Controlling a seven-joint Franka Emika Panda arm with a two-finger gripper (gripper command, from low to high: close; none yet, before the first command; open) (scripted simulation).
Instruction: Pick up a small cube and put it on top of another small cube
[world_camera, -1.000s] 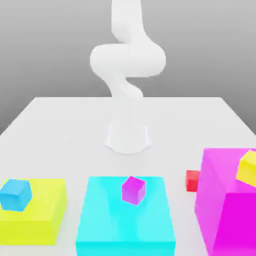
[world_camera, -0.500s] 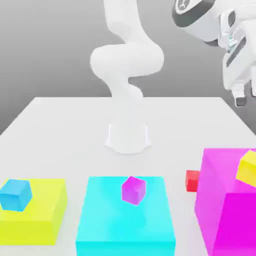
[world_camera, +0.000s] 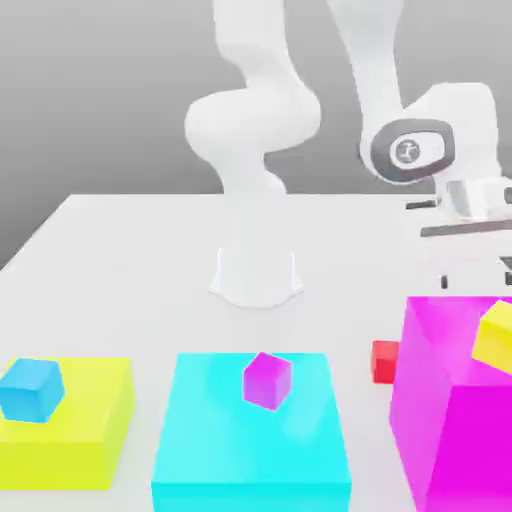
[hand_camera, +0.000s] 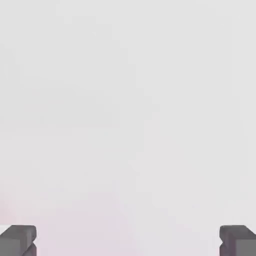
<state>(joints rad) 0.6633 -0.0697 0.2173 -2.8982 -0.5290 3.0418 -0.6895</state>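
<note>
The small red cube (world_camera: 385, 361) sits on the white table, tucked against the side of the big magenta block (world_camera: 440, 420) that faces the exterior view's left. My gripper (world_camera: 472, 270) hangs beyond that block, farther back than the red cube and toward the exterior view's right of it. In the hand view my gripper (hand_camera: 127, 242) is open: its two dark fingertips (hand_camera: 17, 240) stand wide apart with only bare white table between them. A small purple-magenta cube (world_camera: 268, 380) lies on the cyan block (world_camera: 250, 450). A small yellow cube (world_camera: 495, 335) rests on the magenta block.
A small blue cube (world_camera: 30, 388) sits on a flat yellow block (world_camera: 80, 430) at the exterior view's left. The arm's white base (world_camera: 255, 272) stands mid-table behind the blocks. The table (world_camera: 120, 260) has open room behind the row of blocks.
The hand came into view at the upper right and dropped down behind the magenta block. The cubes have not moved. The fingers stayed open.
</note>
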